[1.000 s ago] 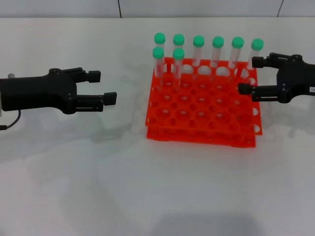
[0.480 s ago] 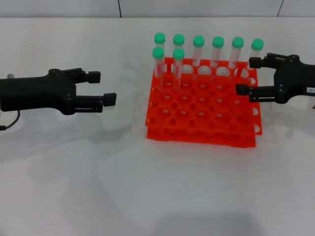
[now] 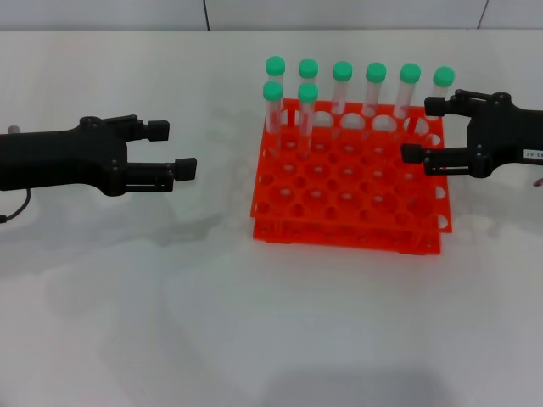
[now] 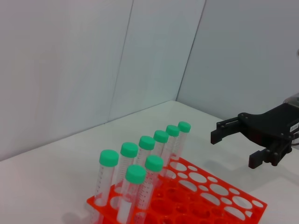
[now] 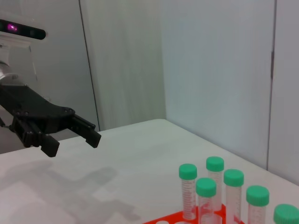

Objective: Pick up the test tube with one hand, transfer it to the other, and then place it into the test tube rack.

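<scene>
The orange-red test tube rack [image 3: 344, 231] stands right of centre on the white table. Several green-capped test tubes [image 3: 342, 85] stand upright in its back two rows, and none is held. My right gripper [image 3: 417, 129] hovers open at the rack's back right corner, close beside the rightmost tube [image 3: 441, 80] and apart from it. The left wrist view shows that gripper [image 4: 233, 149] clear of the tube row [image 4: 147, 149] above the rack [image 4: 219, 198]. My left gripper [image 3: 174, 148] hangs open and empty well to the left of the rack. It [image 5: 72, 142] shows far off in the right wrist view.
The white tabletop [image 3: 254, 322] spreads in front of and to the left of the rack. A pale wall [image 3: 254, 13] runs along the table's back edge. The rack's front rows of holes hold nothing.
My right gripper has crept a little to the left, closer to the rightmost tube. My left gripper has stayed where it was. Both stay open.
</scene>
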Motion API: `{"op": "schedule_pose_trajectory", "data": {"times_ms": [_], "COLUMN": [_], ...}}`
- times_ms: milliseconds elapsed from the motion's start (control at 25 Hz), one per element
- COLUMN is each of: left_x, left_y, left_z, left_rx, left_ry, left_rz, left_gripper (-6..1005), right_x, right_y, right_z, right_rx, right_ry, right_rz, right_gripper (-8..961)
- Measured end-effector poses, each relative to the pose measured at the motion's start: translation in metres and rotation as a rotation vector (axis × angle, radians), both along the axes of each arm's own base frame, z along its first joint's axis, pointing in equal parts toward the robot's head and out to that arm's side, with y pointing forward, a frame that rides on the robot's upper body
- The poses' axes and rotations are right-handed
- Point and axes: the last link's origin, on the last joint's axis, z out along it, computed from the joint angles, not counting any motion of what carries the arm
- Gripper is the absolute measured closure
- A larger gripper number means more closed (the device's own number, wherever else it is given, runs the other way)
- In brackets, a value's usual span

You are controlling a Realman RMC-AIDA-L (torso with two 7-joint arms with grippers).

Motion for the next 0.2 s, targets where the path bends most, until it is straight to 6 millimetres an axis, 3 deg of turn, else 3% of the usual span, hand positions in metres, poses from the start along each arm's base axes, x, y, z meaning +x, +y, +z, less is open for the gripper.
{"op": "schedule_pose_trajectory", "data": {"times_ms": [200], "left_x": [-0.0007], "left_y": [0.0001], "left_z": [0.0004], "left_rx": [0.002], "left_ry": [0.001], "left_rz": [0.003], "left_gripper": [129], "right_x": [-0.0016], "right_y": [0.0004], "right_z": [-0.0015], "right_rx": [-0.002], "right_ry": [0.002], "right_rz": [0.002], "right_gripper": [91]}}
